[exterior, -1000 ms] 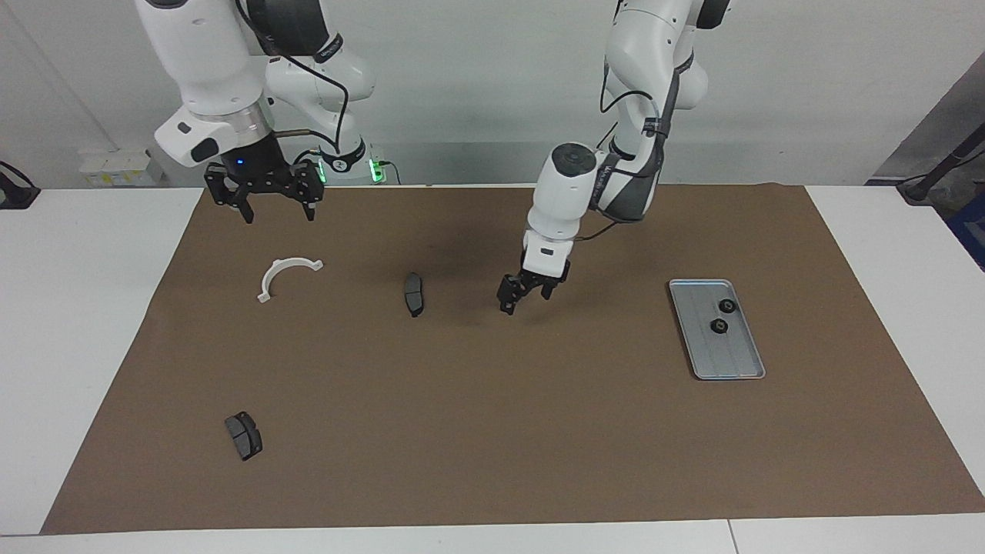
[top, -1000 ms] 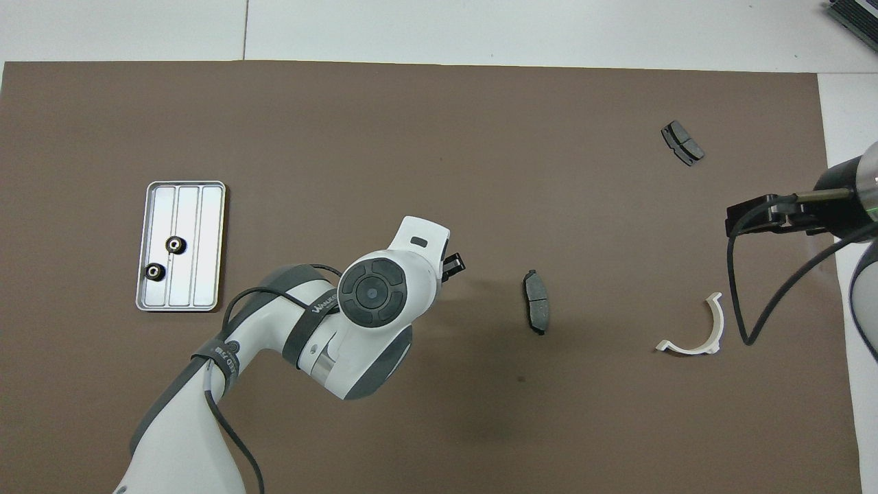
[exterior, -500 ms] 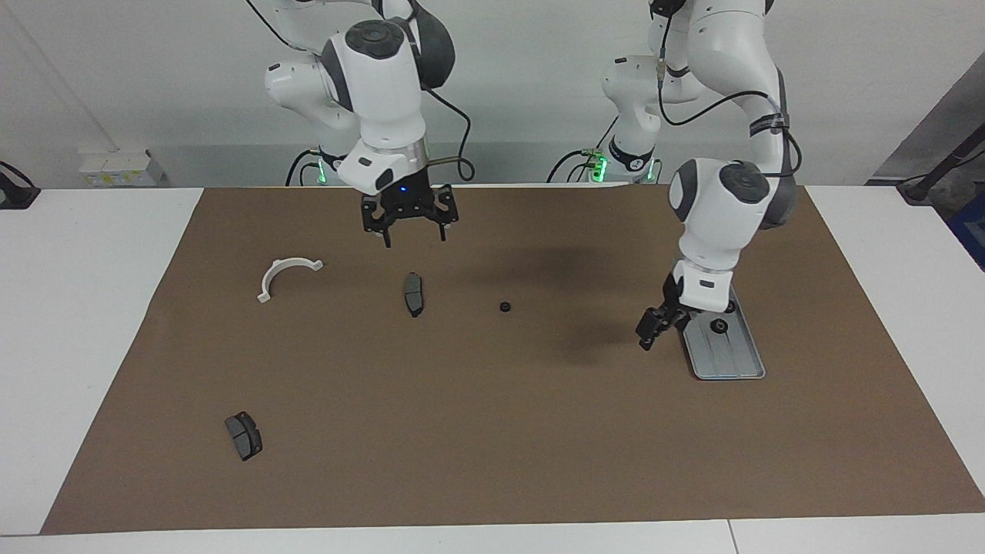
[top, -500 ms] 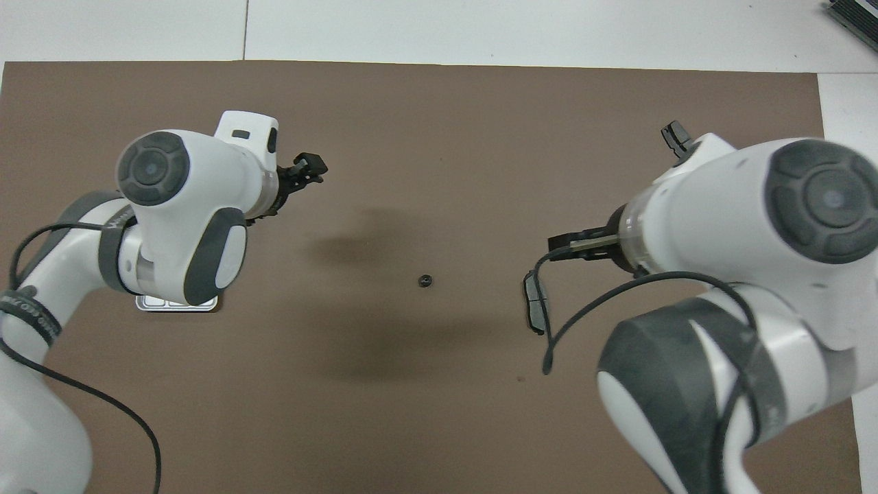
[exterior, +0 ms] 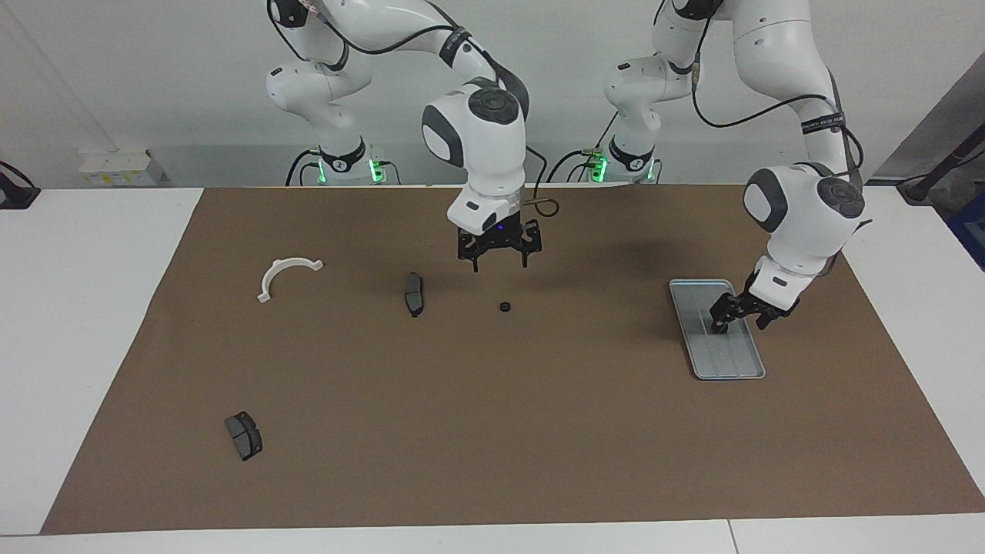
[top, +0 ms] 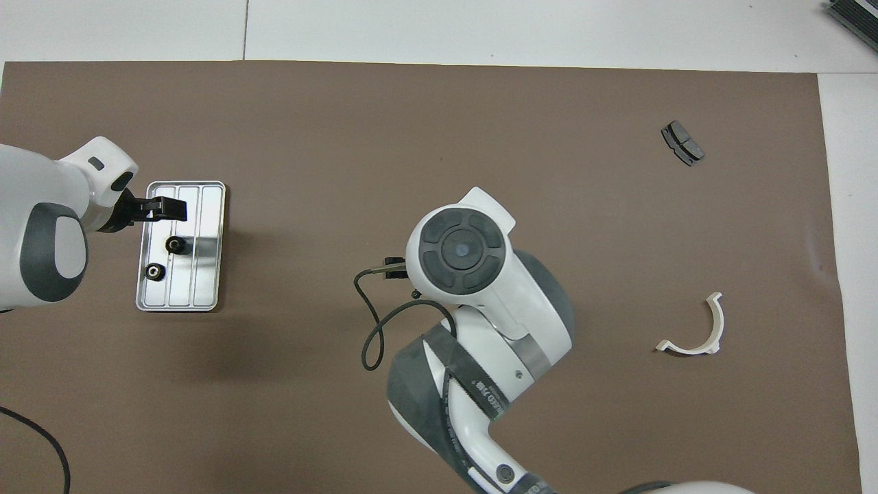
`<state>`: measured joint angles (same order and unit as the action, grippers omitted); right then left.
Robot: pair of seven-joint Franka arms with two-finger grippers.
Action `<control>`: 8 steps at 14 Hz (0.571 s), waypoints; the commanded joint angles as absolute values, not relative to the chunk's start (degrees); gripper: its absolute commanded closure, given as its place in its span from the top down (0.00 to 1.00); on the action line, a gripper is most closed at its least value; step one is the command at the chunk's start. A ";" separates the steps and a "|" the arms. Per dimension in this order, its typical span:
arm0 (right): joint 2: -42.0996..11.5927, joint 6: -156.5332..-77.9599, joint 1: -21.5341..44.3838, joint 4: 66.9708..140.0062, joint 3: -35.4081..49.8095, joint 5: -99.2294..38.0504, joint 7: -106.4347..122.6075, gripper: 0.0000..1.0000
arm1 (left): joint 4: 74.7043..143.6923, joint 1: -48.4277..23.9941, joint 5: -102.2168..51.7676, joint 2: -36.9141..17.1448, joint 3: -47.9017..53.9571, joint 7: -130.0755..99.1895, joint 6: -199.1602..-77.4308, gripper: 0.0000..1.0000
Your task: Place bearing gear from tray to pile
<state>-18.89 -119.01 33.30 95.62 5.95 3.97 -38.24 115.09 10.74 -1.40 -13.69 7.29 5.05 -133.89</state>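
Taking twelve o'clock as straight away from the robots, we found the tray [top: 209, 247] at nine o'clock on the mat [top: 439, 137]. Two gears [top: 176, 244] lay in it, one at seven o'clock of the other, with the left gripper [exterior: 740, 317] over it. A loose gear [exterior: 505, 307] lay mid-mat, the right gripper [exterior: 499, 260] over the mat near it. A brake pad [exterior: 414, 293] lay at its three o'clock, an arc [top: 696, 329] at four, and a second pad [top: 682, 143] at two.

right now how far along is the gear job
One gear already lies on the mat beside a dark pad, out of the tray. Two gears are left in the tray. In hand: the left claw is open over the tray above them, gripping nothing. The right claw hangs open above the moved gear, empty.
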 commanded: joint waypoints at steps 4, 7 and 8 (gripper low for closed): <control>-30.49 -119.35 37.44 84.81 5.71 8.96 -47.37 1.00 | 122.87 11.34 -1.14 -12.48 8.00 6.07 -141.33 0.88; -30.85 -122.16 37.62 86.13 5.71 10.46 -46.85 1.00 | 123.92 11.08 -1.14 -12.31 8.00 5.71 -141.24 0.81; -30.94 -122.25 37.10 86.48 5.71 10.89 -46.32 1.00 | 124.27 10.99 -1.14 -12.22 8.00 5.54 -141.24 0.77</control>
